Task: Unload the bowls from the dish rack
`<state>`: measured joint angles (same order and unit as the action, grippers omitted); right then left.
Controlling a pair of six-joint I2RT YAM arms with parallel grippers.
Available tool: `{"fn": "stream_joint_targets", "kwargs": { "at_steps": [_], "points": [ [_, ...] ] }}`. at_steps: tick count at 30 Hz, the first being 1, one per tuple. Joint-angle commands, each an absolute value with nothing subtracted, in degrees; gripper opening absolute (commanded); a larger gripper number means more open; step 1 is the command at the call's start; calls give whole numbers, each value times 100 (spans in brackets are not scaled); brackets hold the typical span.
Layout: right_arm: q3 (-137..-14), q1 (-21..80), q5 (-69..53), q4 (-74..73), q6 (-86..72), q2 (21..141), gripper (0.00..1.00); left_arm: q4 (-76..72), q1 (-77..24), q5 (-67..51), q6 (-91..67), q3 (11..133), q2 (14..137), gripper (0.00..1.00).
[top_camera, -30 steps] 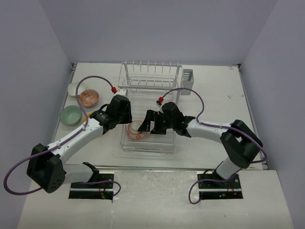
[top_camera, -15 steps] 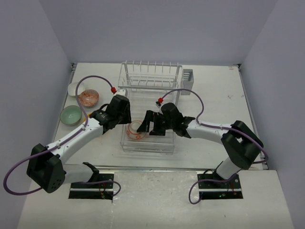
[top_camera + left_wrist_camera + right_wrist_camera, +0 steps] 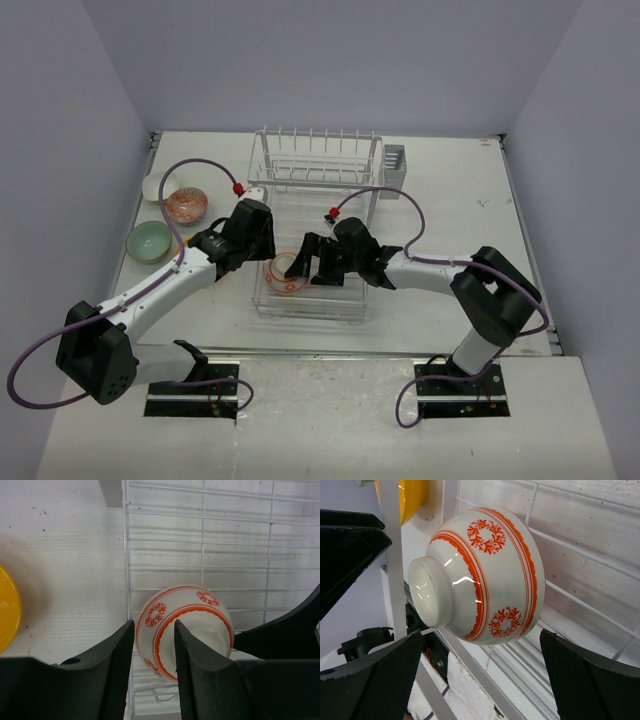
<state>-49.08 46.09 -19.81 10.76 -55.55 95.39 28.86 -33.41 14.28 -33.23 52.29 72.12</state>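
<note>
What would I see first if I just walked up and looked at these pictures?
The white bowl with orange-red rings jumps out. It lies tipped on its side on the lower wires of the dish rack. Two black robot hands flank it, the left hand and the right hand, both open. Off to the left, a mint green bowl sits on the table.

Your left arm and right arm stretched inward toward each other, your left gripper with fingers a narrow gap apart, your right gripper close opposite it, fingers spread wide
</note>
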Motion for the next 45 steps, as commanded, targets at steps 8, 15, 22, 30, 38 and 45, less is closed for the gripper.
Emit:
{"fn": "stream_joint_targets", "kwargs": {
  "at_steps": [8,15,22,30,38,45],
  "points": [
    [-5221,4632,-2012,1239,-5502,9835,99,2760,-3366,1318,-3191,5326,7365,39],
    [-5291,4623,-2100,1345,-5414,9782,99,2760,-3366,1345,-3173,5317,7365,39],
    [-5124,4632,-2258,1687,-5300,9589,99,2733,-3366,1327,-3182,5273,7374,39],
    [-5027,4632,-2584,2267,-5300,9545,97,2733,-3375,1336,-3182,5247,7365,39],
    [-4878,4641,-2619,2505,-5265,9387,97,2707,-3366,1318,-3199,5247,7383,39],
    [-4729,4632,-2610,2689,-5291,9264,96,2716,-3375,1310,-3199,5238,7392,39]
  ]
}}
